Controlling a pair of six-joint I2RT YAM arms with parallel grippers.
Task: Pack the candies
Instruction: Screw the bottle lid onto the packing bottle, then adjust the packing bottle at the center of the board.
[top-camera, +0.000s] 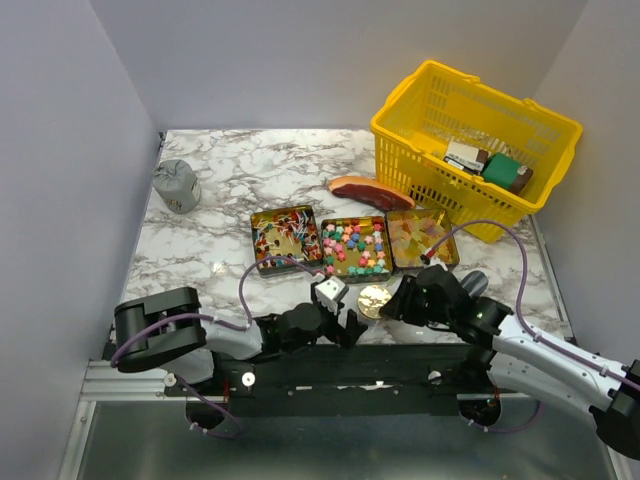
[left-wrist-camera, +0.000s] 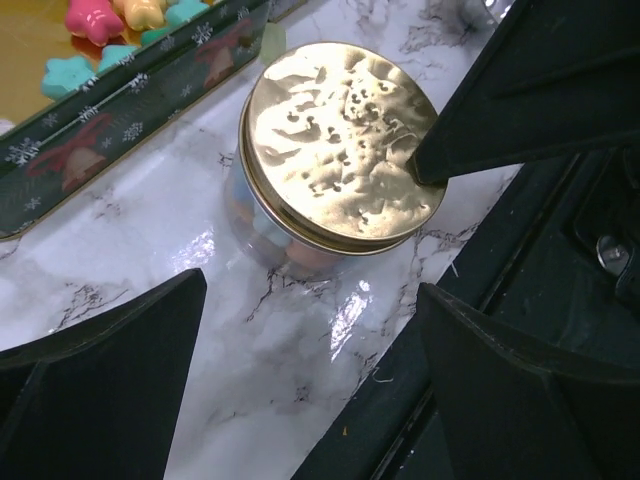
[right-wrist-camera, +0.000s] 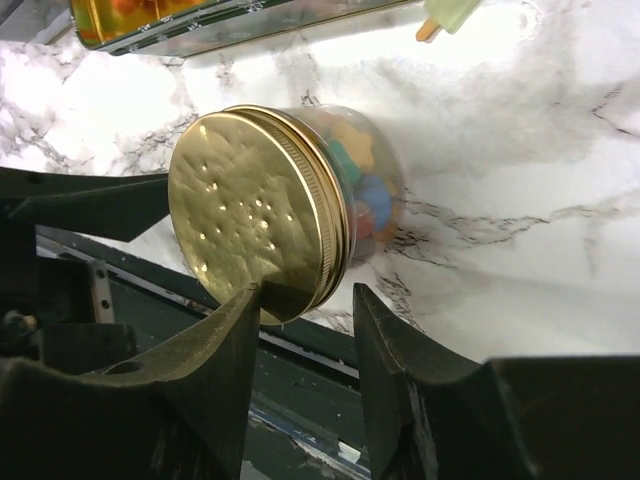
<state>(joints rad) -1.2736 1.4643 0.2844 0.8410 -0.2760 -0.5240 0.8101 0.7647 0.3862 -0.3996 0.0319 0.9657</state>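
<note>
**Candies: sorted in tins, part packed in a lidded jar at the near edge**

Top view. We find the candies (top-camera: 354, 250) sorted by kind in three shallow tins (top-camera: 253, 240) set in a row on the marble counter (top-camera: 210, 250). Lollipop-like pieces are at left, pastel stars in the middle, translucent yellow-orange pieces at right. A gold-lidded jar (top-camera: 374, 300) stands just in front of the middle tin, between the left tool (top-camera: 346, 322) and the right tool (top-camera: 392, 300). A yellow mesh basket (top-camera: 400, 130), a reddish slab (top-camera: 370, 192) and a grey pouch (top-camera: 176, 185) lie farther back.

Left wrist view. The left tool's jaws stand fully wide and hold nothing; the jar sits beyond them, not between them. The lid (left-wrist-camera: 340, 150) is shiny hammered metal. One of the right tool's fingers (left-wrist-camera: 520, 90) rests its tip on the lid's face near the rim. Pastel pieces show dimly through the glass.

Right wrist view. The right tool (right-wrist-camera: 305, 320) is about half open, straddling the lid's ribbed rim. One finger touches the lid's face and a sliver of gap shows at the other, so we see no firm grip.

Handling, in our judgement: the sweets are tiny, light and loose, the wrapped ones likely slippery, so single picks look unreliable. The glass is smooth and breakable. Take the lid by its ribbed rim and steady the jar's wall.
</note>
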